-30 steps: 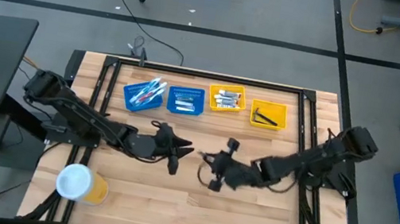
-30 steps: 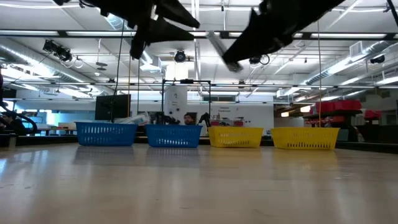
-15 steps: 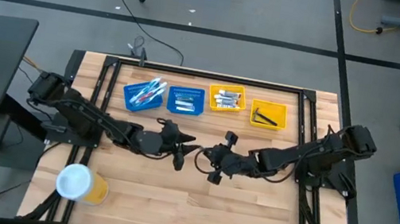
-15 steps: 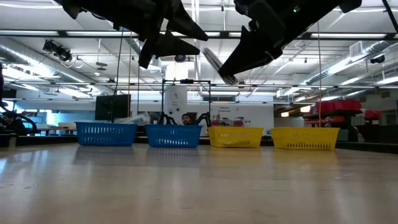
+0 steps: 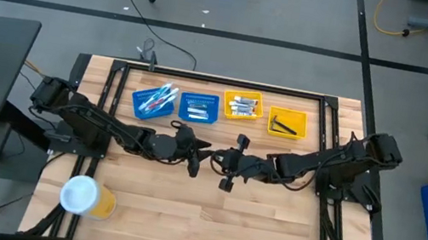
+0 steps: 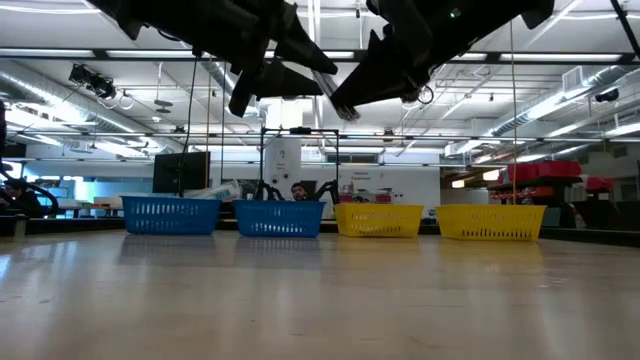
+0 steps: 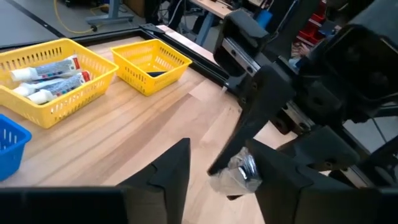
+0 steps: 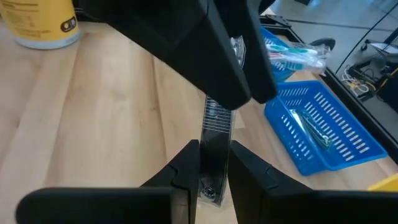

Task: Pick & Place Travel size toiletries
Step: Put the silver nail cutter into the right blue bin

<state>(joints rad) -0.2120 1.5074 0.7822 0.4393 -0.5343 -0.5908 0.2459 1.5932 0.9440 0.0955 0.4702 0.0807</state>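
Above the middle of the wooden table (image 5: 266,223), in mid-air, the right gripper (image 8: 213,163) is clamped on one end of a slim, flat, silvery foil-wrapped toiletry packet (image 8: 217,124), whose long axis runs straight out from the fingertips toward the opposite arm. The left gripper (image 7: 217,163) faces it with its two dark fingers parted, and in the left wrist view the packet's crinkled free end lies in the gap between them, so the packet bridges both grippers; whether the left fingers already touch it cannot be told. In the high view the two grippers meet nearly tip to tip just in front of the tray row, the packet lying roughly left to right between them. The pose reads as a hand-over: the left gripper is the nearer to the free end, and a closing move along the packet's axis would take it. Behind stands a row of four small mesh trays: a blue tray of toothbrushes (image 5: 153,100), a blue tray of silvery packets (image 5: 199,107), a yellow tray of white toothpaste tubes (image 5: 242,105) and a yellow tray of dark-handled razors (image 5: 287,124). A yellow tub with a white lid (image 5: 86,197) stands at the near left edge.
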